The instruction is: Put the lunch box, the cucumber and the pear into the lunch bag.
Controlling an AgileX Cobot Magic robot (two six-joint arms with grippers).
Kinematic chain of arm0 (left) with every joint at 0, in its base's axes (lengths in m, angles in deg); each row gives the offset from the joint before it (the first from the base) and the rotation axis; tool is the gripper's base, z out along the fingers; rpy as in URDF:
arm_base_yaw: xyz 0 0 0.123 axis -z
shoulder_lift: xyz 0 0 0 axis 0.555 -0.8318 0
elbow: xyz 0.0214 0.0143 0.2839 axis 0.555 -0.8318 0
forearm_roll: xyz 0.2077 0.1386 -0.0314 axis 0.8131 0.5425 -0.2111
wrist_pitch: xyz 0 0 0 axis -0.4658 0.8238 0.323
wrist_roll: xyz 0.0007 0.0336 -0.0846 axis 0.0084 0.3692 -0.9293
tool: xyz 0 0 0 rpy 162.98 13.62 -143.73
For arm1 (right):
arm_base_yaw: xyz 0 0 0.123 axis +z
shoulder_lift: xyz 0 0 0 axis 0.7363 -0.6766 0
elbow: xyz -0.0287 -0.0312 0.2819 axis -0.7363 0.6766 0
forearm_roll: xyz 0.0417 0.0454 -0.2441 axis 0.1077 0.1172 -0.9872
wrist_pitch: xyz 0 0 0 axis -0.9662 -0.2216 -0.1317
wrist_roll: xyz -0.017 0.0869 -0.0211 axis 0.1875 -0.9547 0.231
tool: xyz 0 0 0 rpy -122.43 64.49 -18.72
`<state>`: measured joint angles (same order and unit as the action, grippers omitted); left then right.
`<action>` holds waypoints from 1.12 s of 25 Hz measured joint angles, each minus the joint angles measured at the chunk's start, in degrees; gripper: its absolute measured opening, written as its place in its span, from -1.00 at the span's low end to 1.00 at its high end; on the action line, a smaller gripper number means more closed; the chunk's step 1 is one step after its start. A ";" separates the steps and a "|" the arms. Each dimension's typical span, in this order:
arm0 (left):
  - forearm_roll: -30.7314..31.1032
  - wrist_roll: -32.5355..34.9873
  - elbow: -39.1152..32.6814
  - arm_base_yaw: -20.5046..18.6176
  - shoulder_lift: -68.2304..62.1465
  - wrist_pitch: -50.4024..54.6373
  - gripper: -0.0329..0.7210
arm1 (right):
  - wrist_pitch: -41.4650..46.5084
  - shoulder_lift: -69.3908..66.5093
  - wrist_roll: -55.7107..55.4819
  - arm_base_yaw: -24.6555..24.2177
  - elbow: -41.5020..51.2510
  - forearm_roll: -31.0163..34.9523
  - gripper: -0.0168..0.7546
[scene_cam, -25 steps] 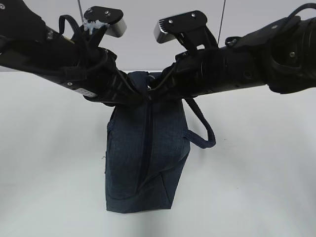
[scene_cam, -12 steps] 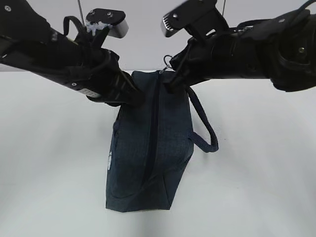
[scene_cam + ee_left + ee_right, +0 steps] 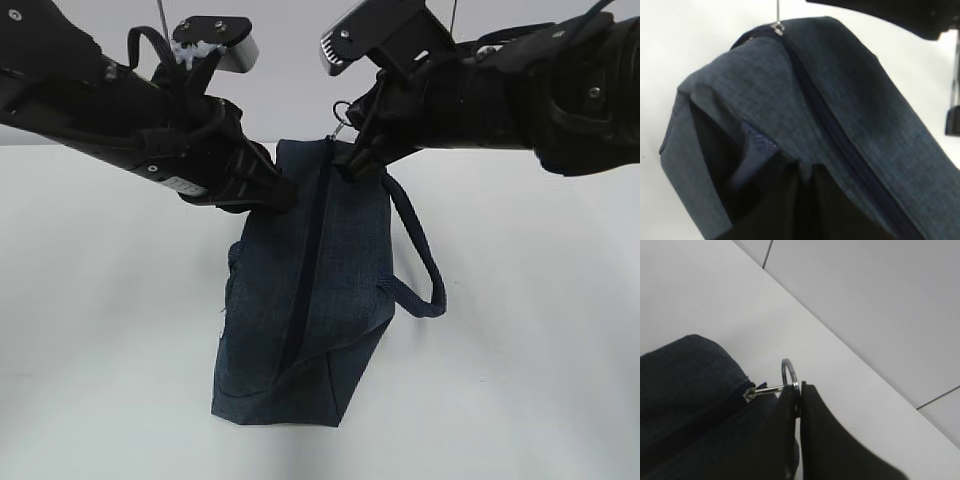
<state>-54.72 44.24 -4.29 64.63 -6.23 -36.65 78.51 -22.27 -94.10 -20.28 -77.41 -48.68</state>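
White surface (image 3: 90, 330), pale wall behind it; the right wrist view shows grey seam lines between wall panels.

Lunch bag (image 3: 305, 300): dark navy fabric, lying lengthwise near the middle of the surface, one end toward the near edge and the other raised toward the far edge. Zipper (image 3: 305, 270) runs along the top and appears closed along the length in view. One strap handle (image 3: 415, 260) loops out on the right side of the bag.

Left pincer (image 3: 270, 190): at the raised end of the bag, left side. In the left wrist view its dark fingers (image 3: 785, 210) are pressed together on a fold of navy fabric, so it is clamped on the bag.

Right pincer (image 3: 355, 160): at the same raised end, right side. In the right wrist view its two fingers (image 3: 790, 430) are closed on the metal ring pull (image 3: 790, 375), which stands upright at the end of the zipper.

Labels: a small pale patch on the left arm (image 3: 175, 185) carries marks too small to read. No writing on the bag is legible.

Lunch box, cucumber and pear: none of the three appears in any view.
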 joint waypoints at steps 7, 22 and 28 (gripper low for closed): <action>0.16 -0.05 0.00 0.00 2.05 1.25 -0.90 | -5.68 -0.65 -3.28 -3.57 -2.21 0.00 -0.95; 0.54 -0.06 0.00 0.00 3.50 3.32 -0.90 | -12.43 -4.06 -10.33 -9.43 -3.84 -0.55 -0.95; 0.54 -0.06 0.00 0.00 3.67 3.62 -0.90 | -13.97 -4.46 -12.77 -11.66 -3.84 -0.55 -0.95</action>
<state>-54.18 44.18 -4.29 64.63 -2.57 -33.03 64.54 -26.74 -106.86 -31.94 -81.25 -49.23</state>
